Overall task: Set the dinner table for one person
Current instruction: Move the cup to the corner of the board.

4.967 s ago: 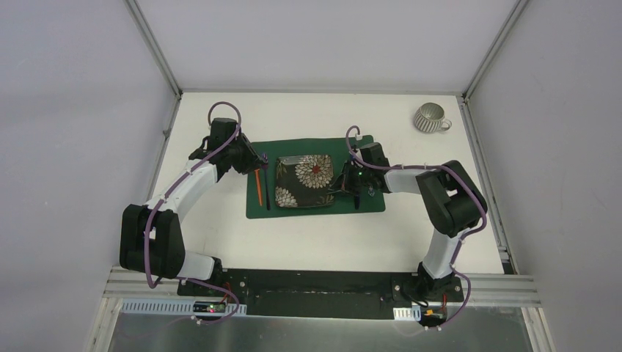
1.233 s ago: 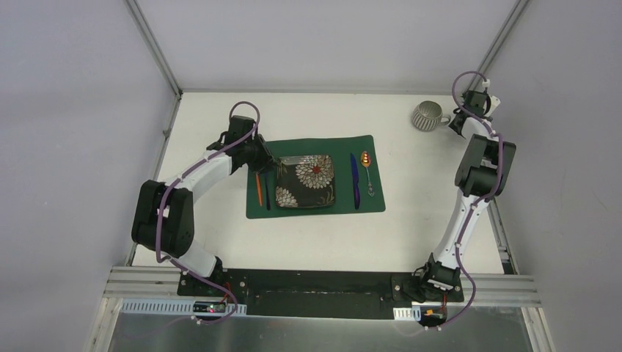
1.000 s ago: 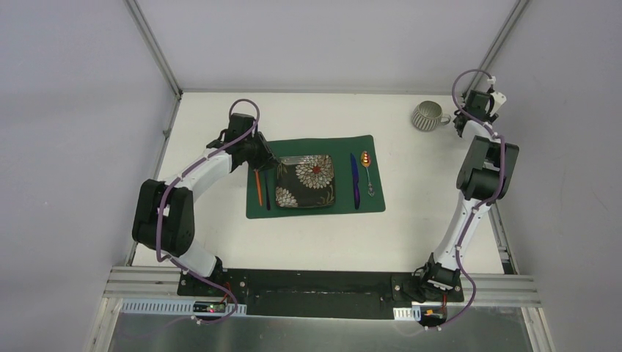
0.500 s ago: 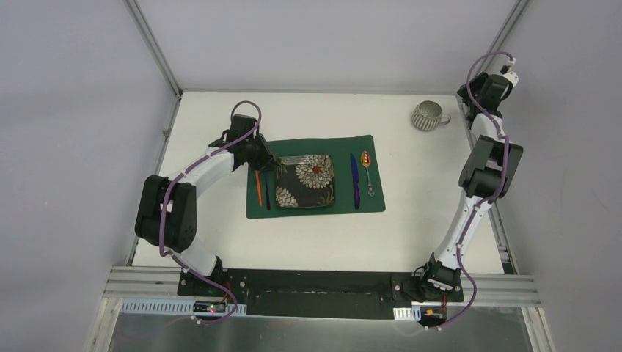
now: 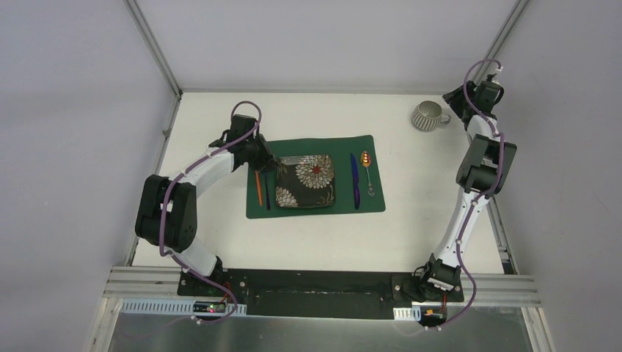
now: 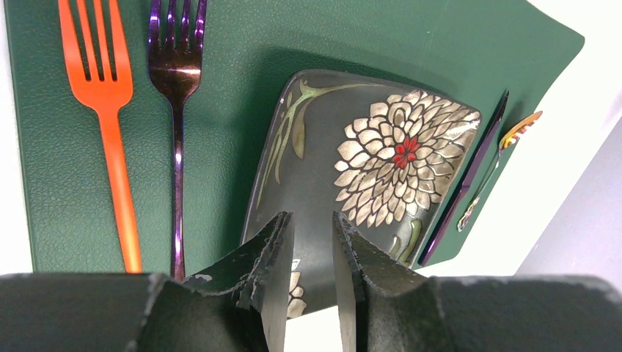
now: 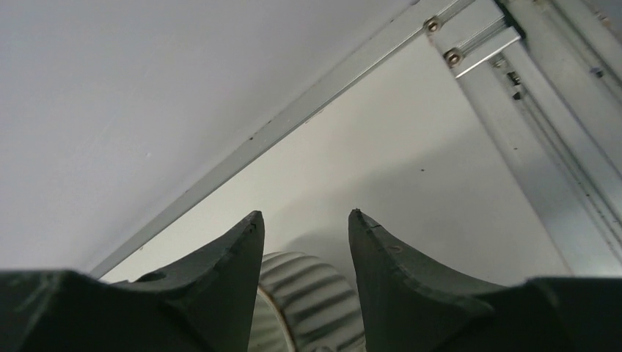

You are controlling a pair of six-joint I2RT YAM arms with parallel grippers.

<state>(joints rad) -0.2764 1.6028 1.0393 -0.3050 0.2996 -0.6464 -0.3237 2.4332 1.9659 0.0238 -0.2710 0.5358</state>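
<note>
Step in hand: judging from the layout, the right arm (image 5: 484, 147) is going for the mug (image 5: 428, 116), the one piece lying off the placemat (image 5: 315, 147)
Bench: the white bench (image 5: 315, 242) is lying under everything and showing bare on all sides of the placemat
On the placemat: the flowered plate (image 5: 305, 181) is sitting at the middle, an orange fork (image 5: 259, 188) and a dark purple fork (image 5: 266, 192) are lying side by side along the left strip, a knife (image 5: 355, 180) and a spoon (image 5: 368, 171) along the right strip
Mug: it is standing on the bench well apart from the placemat, off its far right corner, with the handle pointing away from the placemat
Right jaws: they are standing apart with nothing between them; in the wrist view the ribbed mug wall is showing just below the gap, and whether they are touching it I cannot tell
Left jaws: they are hanging over the placemat above the plate's left edge, narrowly apart and gripping nothing
Next move: it is calling for the right jaws to be lowering over the mug wall or handle, closing firmly, then carrying it upright to the placemat's far right corner, beyond the knife and spoon
Risk: the ribbed, rounded wall may be slipping or tipping under a shallow grip
</note>
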